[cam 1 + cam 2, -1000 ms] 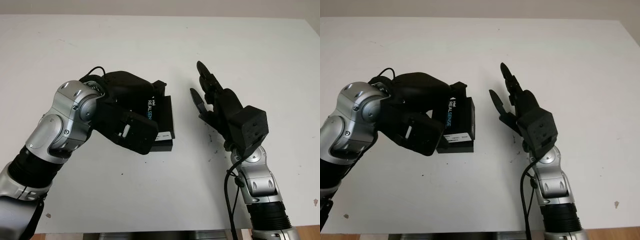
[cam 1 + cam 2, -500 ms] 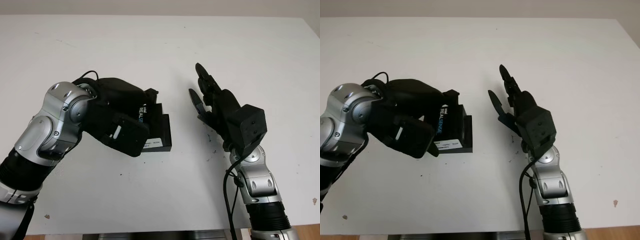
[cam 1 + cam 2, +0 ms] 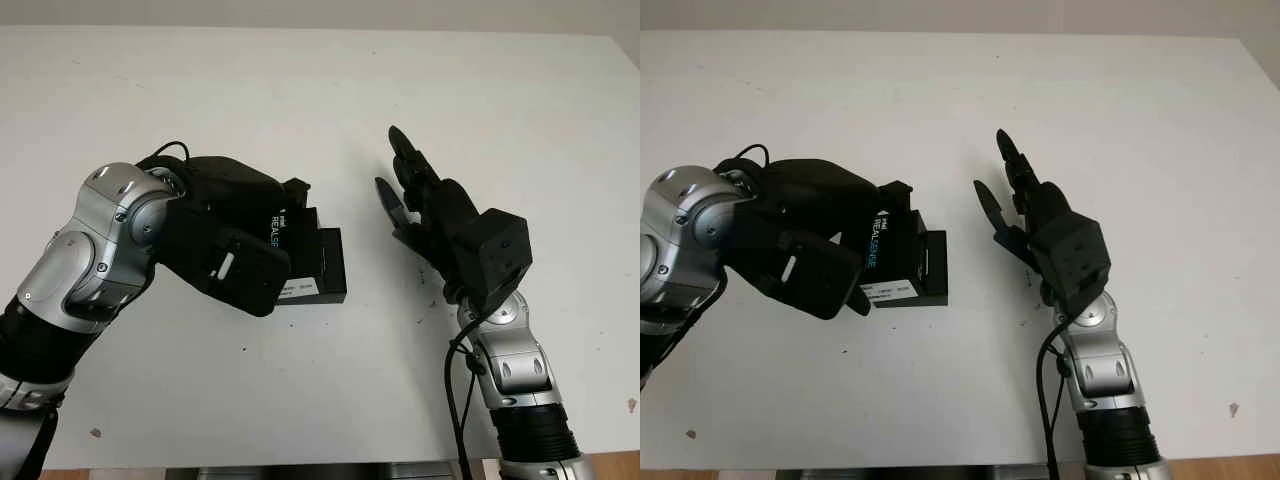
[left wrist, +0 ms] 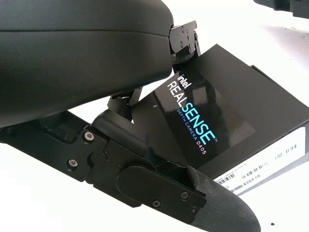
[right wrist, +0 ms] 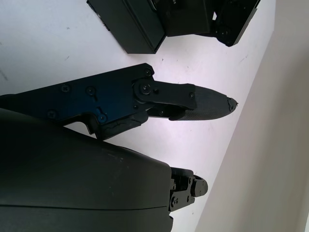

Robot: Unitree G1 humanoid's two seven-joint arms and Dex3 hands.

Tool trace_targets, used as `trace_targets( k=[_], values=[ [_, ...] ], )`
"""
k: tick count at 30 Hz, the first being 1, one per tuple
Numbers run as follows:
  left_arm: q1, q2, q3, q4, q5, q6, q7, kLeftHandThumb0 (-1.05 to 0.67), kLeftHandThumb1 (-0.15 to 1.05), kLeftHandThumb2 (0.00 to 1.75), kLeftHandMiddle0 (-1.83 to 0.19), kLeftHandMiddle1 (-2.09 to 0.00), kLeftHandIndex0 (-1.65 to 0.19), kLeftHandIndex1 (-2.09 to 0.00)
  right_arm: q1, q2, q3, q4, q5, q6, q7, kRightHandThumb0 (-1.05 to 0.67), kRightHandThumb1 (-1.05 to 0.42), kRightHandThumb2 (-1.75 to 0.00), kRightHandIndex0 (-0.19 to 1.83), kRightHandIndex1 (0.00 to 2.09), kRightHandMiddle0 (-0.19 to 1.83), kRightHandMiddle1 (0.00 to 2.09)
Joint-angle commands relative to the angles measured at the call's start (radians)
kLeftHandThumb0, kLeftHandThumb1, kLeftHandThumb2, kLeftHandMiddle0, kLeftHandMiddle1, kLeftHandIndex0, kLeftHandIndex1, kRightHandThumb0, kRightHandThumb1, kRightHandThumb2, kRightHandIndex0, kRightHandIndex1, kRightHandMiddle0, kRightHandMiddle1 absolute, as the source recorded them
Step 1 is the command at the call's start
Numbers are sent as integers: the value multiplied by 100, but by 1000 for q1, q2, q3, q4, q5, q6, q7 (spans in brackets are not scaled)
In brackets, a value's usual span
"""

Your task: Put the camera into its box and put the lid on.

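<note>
Left hand [image 3: 235, 235]: fingers curled round the lid [image 4: 212, 113], over the box [image 3: 322, 268]
Box: mid-table [image 3: 300, 90], lid tilted on it
Right hand [image 3: 425, 205]: open, holding nothing, right of box

Silver-jointed arms [image 3: 100, 250] carry black cables [image 3: 455, 380] behind black, screw-studded hands [image 3: 440, 215] with textured fingertips [image 4: 222, 208].

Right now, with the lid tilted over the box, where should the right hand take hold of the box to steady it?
Probably the box's bare long side facing the open right hand, approached from the right. The left hand holds the lid from the other side.
</note>
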Motion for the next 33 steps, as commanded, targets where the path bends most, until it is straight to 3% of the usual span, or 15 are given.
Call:
trace_targets(
  k=[1,3,7,8,11,14,18,24,31,33],
  values=[
    [28,-18,-23,6,-2,-7,9,-27,105,15,-94,-209,-11,-209,4,1,-3,-12,-3,-9,-4,-71,-105,-50,-1,5,1,5],
    [20,-29,-34,17,7,-10,20,-27,105,14,-87,-209,4,-196,5,3,-3,-19,-3,3,-7,-72,-105,-50,-1,6,2,5],
    [11,-58,-40,28,2,-13,44,-27,105,15,-83,-209,8,-202,9,-1,-2,-20,-10,-8,-8,-71,-105,-50,-1,5,2,5],
    [11,-62,-40,30,1,-16,52,-28,105,15,-81,-209,7,-203,9,0,-3,-19,-9,-11,-7,-71,-105,-50,-1,5,2,5],
    [16,-75,-40,31,5,-19,74,-30,104,14,-83,-209,-16,-209,11,0,-4,-18,-8,-17,-6,-71,-105,-50,-2,5,1,5],
    [19,-88,-40,34,0,-18,88,-32,103,11,-76,-209,-15,-209,13,1,-5,-19,-7,-14,-7,-71,-105,-50,-1,5,2,5],
    [16,-93,-44,28,0,-23,95,-30,105,11,-86,-209,-18,-209,12,1,-4,-22,-8,-9,-8,-71,-105,-50,-1,5,2,5],
    [3,-98,-51,25,10,-23,93,-28,105,11,-71,-209,-8,-209,14,7,-6,-24,3,0,-11,-72,-105,-49,-2,5,1,5],
    [0,-105,-50,40,3,-39,104,-26,105,15,-94,-209,-28,-209,15,5,-2,-26,0,2,-10,-71,-105,-50,-2,5,1,5],
    [1,-107,-50,47,4,-50,114,-27,105,14,-92,-209,-16,-209,16,7,-3,-27,0,7,-12,-71,-105,-50,-2,5,1,5]
  ],
)
